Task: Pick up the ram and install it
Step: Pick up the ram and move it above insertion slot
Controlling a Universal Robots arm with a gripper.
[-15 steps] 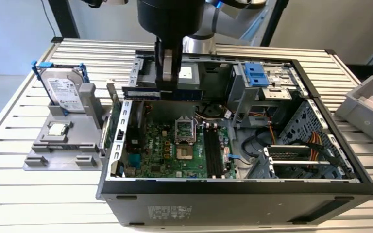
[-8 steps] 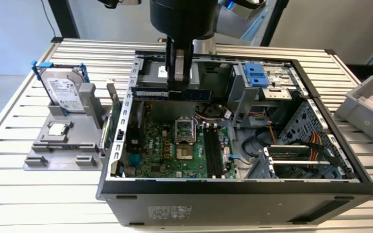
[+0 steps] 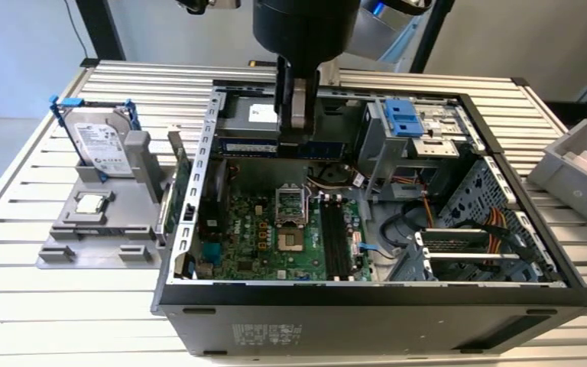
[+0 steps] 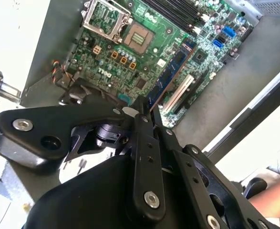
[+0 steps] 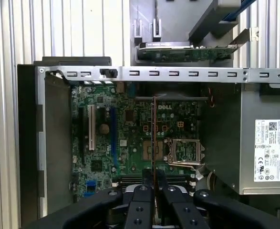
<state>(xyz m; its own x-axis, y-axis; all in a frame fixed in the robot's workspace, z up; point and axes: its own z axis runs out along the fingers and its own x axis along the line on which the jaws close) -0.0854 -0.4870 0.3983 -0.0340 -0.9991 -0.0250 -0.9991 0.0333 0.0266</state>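
arm holds ram over open computer case

the gripper hangs from above into the back half of the open case, its jaws clamped on the ram. in both wrist views the stick runs out from between the black fingers as a thin strip, seen nearly edge-on, over the green motherboard. in the first wrist view it crosses the board just beside the bare metal socket, with the white and blue expansion slots on its other side. whether its lower edge touches the board cannot be told. the long dark memory slots lie beside the socket, nearer the front of the case than the gripper, and the ram is not seated in them.

on the exterior view's left a grey holder stands on the slatted bench just beside the case. a silver hard drive with a white label stands tilted in the holder's blue-clipped bracket, and a small square chip lies flat in a pocket below it. on the exterior view's right a grey bin sits at the bench's edge, well apart from the gripper.
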